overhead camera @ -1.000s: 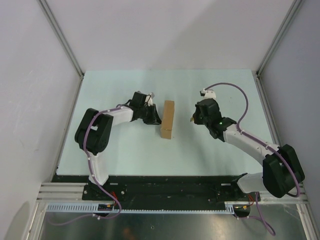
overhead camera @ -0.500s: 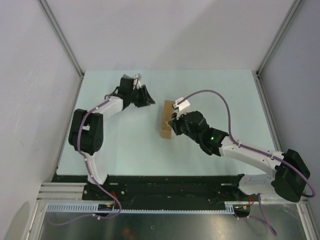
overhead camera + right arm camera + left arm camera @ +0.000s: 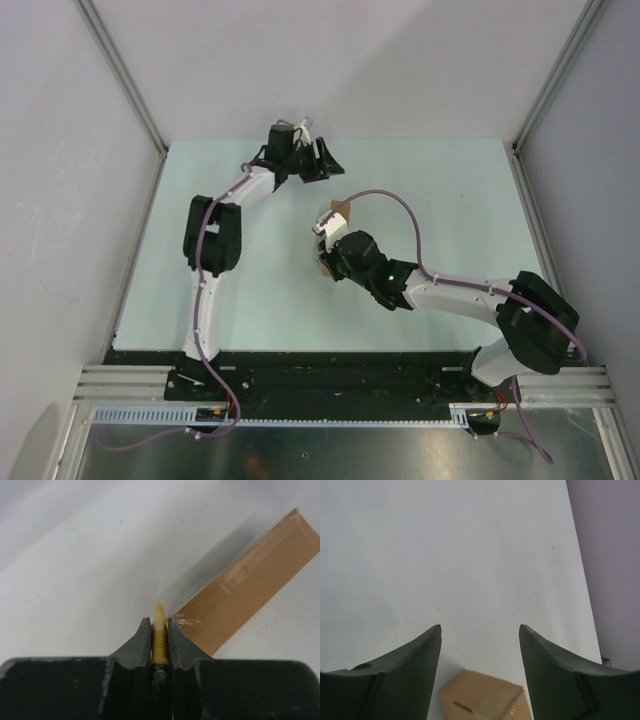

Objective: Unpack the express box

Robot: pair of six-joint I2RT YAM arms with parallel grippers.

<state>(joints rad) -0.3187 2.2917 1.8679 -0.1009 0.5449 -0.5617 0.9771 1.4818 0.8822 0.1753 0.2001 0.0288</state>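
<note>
The express box (image 3: 341,209) is a brown carton lying mid-table, mostly covered by my right arm. My right gripper (image 3: 330,258) is over its near end, shut on a slim yellow utility knife (image 3: 159,630). In the right wrist view the right gripper (image 3: 159,622) holds the knife tip just beside the corner of the box (image 3: 250,587), where a taped edge shows. My left gripper (image 3: 324,160) is open and empty at the back of the table, away from the box. The left wrist view shows the left gripper (image 3: 480,627) with jaws wide apart and the box's end (image 3: 482,702) below.
The pale green table (image 3: 240,290) is bounded by metal frame posts (image 3: 125,80) and grey walls. A purple cable (image 3: 400,205) loops above the right arm. The arm bases sit on the black rail (image 3: 330,375) at the near edge.
My left gripper swung away from the box's left side to the back of the table. My right gripper moved left with the knife, from beside the box to over it.
</note>
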